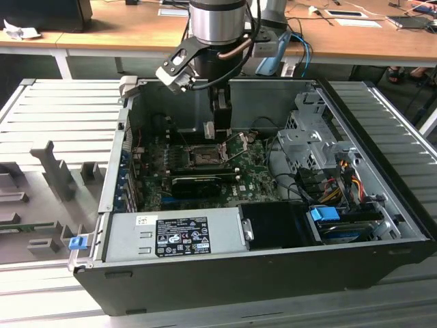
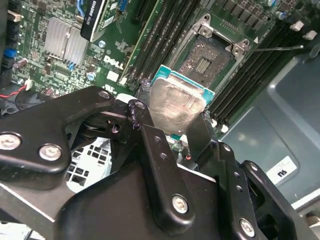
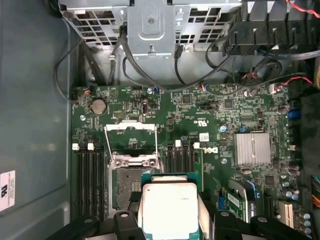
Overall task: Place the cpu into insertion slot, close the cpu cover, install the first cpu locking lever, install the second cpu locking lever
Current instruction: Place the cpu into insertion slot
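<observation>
Open computer case (image 1: 239,280), pincer (image 2: 175,119) clamped on cpu (image 2: 175,100), near insertion slot (image 2: 205,59)

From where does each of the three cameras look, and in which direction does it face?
Exterior view: off the arm, above the open case, looking down into it at a slant; the arm and hand show.
First wrist view: on the arm, looking straight down on the board; the hand shows, holding the cpu.
Second wrist view: on the arm, looking aslant past the hand toward the slot.
Shared: both wrist views show the cpu in the hand and the open slot near it.
</observation>
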Robot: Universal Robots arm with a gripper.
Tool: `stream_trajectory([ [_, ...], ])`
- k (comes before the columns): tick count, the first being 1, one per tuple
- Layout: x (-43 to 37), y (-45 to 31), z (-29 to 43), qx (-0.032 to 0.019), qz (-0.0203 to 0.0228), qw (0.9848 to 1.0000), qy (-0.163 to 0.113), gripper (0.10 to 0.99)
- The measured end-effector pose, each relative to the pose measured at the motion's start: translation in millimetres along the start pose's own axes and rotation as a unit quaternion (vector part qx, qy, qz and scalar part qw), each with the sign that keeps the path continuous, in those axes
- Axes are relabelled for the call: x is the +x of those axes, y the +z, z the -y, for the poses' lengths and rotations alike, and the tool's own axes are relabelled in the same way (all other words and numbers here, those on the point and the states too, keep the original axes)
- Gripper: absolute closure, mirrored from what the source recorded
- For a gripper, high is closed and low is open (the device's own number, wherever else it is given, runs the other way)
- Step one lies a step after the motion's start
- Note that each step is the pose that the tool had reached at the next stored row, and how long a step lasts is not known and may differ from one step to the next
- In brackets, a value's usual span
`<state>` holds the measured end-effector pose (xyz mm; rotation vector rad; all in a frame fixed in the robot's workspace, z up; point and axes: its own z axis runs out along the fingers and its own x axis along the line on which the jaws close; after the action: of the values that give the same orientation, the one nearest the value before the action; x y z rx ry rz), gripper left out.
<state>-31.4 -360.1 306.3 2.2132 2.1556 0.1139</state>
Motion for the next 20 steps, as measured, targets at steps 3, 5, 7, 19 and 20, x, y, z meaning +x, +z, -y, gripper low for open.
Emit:
stream_trajectory([
  [3,-0.2,9.4,1.0,0.0000,0.0000,1.0000,0.000,0.557],
  [5,-0.3,14.3,1.5,0.0000,0.0000,1.0000,0.000,0.557],
  [7,-0.3,18.5,2.1,0.0000,0.0000,1.0000,0.000,0.557],
  [19,7.3,47.1,8.2,0.0000,-0.0001,1.0000,0.000,0.557],
  [20,7.9,49.0,8.4,0.0000,-0.0001,1.0000,-0.001,0.557],
])
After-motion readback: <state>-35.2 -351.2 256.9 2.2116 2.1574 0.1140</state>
